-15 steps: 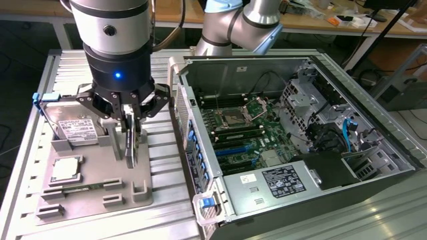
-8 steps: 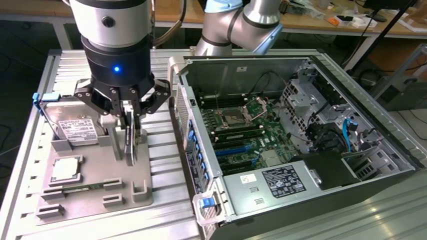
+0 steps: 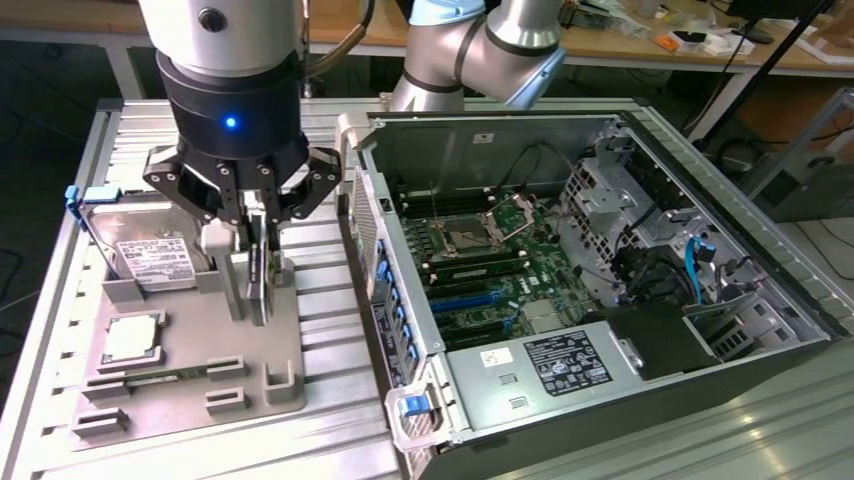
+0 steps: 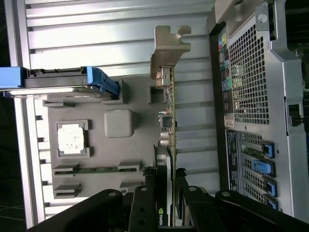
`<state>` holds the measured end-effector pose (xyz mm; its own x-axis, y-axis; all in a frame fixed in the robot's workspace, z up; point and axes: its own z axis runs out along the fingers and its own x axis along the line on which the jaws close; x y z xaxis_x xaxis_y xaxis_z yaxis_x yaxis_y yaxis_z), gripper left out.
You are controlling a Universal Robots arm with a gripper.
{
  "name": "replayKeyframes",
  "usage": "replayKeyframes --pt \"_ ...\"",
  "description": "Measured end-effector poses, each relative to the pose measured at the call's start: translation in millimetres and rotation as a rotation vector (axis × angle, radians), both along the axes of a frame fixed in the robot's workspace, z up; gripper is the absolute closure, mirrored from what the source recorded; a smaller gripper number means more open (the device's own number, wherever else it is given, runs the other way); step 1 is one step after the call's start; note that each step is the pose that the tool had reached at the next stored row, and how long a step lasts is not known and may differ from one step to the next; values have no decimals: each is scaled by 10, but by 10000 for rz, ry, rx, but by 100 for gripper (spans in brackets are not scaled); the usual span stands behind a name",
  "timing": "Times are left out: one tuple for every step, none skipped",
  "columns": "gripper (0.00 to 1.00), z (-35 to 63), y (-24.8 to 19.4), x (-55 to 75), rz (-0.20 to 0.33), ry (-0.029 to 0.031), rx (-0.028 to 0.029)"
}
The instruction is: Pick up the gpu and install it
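Half a job at best: we see the pincer (image 3: 262,285) clamped on the gpu (image 4: 170,106), standing on edge at the tray (image 3: 174,395) on the desk (image 3: 347,420). The case (image 3: 561,250) beside it lies open, no card in; installing remains.

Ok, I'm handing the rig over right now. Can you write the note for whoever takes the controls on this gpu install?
End effector: closed on the gpu, with a finger on either face of the card.
gpu: standing on edge over the grey parts tray. The silver bracket end points away from the wrist. I cannot tell whether it is clear of its tray slot.
Computer case: open, beside the tray on the exterior view's right. The blue expansion slots hold no card.
Done: the grasp.
Left: the gpu is not yet in the case, so the install is undone.
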<state>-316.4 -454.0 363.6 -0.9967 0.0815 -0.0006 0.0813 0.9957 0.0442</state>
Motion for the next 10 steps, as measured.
replayKeyframes --pt "73 15 0 0 0 1 0" --pt "73 37 0 0 0 3 0" --pt "73 51 0 0 1 4 0" --pt "73 65 0 0 0 5 0" --pt "73 78 0 0 0 5 0" --pt "73 94 0 0 0 6 0" --pt "73 108 0 0 0 6 0" --pt "73 123 0 0 0 8 -1" --pt "73 139 0 0 0 7 0" --pt "73 153 0 0 0 8 0"
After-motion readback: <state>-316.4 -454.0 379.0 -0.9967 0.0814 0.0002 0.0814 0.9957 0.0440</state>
